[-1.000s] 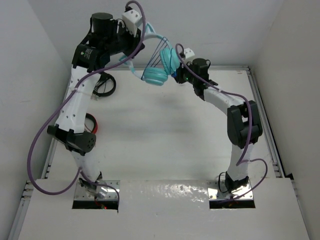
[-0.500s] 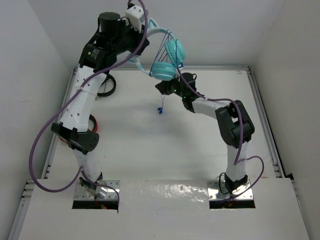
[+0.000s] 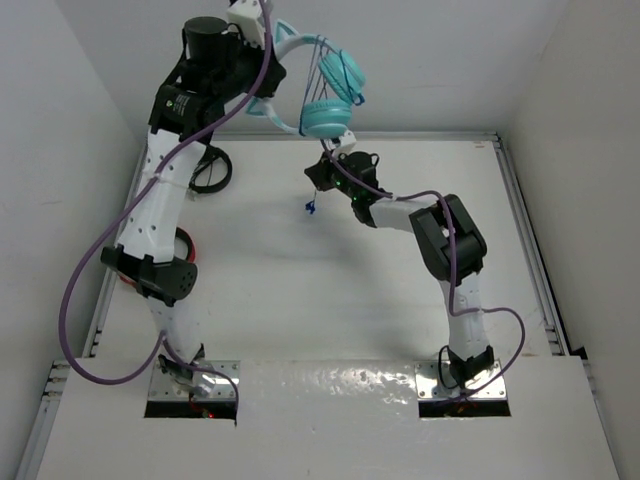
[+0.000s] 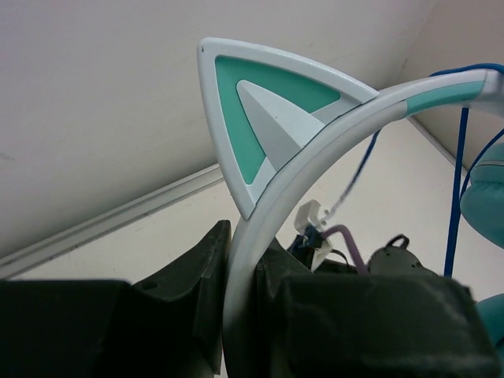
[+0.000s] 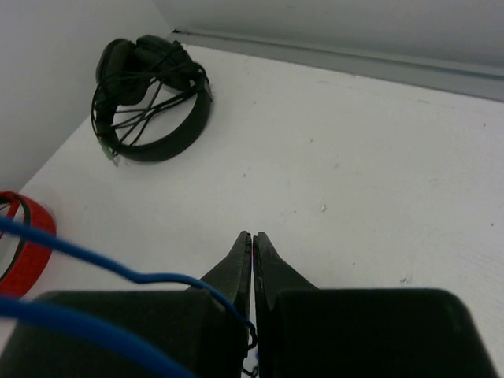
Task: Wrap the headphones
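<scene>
Entry, both arms up at the far end of the table [image 3: 300, 300].

Left gripper [image 4: 246, 272]: clamped on the pale blue headband [image 4: 331, 134] of the teal headphones [image 3: 325, 118], just below a cat ear [image 4: 260, 102]. The band runs straight through between the 2 fingers. From the top camera I see this arm raised high near the back wall. The headphones hang off it in the air, clear of the table, with 2 round cups, one above the other.

Right gripper [image 5: 253, 253]: jaws pressed together. The thin blue cable [image 5: 102, 264] sweeps in from the left and ends at the seam between the fingers, so I read it as pinched there. The top camera puts this gripper below the lower cup. The blue plug [image 3: 311, 207] dangles just under it, over the table.

Several strands of cable run between the cups and the headband.

Also in view: black headphones [image 5: 150, 106] at the far left of the table, and a red loop [image 5: 24, 256] nearer the left edge.
</scene>
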`<control>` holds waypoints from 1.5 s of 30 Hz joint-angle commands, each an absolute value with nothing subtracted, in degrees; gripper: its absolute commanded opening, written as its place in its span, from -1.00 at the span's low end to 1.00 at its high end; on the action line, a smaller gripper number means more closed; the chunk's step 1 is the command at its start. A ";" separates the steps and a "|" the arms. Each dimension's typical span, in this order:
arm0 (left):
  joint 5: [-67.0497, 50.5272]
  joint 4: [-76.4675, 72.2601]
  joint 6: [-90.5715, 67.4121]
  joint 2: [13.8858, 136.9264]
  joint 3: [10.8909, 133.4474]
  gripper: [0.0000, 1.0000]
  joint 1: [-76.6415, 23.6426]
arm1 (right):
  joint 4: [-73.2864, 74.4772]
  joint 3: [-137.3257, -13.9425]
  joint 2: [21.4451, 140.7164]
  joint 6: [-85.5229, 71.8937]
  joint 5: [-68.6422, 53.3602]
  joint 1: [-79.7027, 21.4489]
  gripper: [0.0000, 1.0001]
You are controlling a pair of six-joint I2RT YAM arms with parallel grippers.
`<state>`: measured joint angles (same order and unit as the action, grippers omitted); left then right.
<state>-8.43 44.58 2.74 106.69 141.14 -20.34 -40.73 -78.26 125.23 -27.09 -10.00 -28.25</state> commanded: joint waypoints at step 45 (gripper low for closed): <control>-32.52 41.84 15.82 94.04 115.58 -1.00 -12.48 | -8.33 -89.05 102.31 -8.25 -23.28 -23.03 -0.89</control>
<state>-25.06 45.15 26.94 96.07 111.39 -13.72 1.58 -93.95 104.86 -3.42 -15.75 -24.45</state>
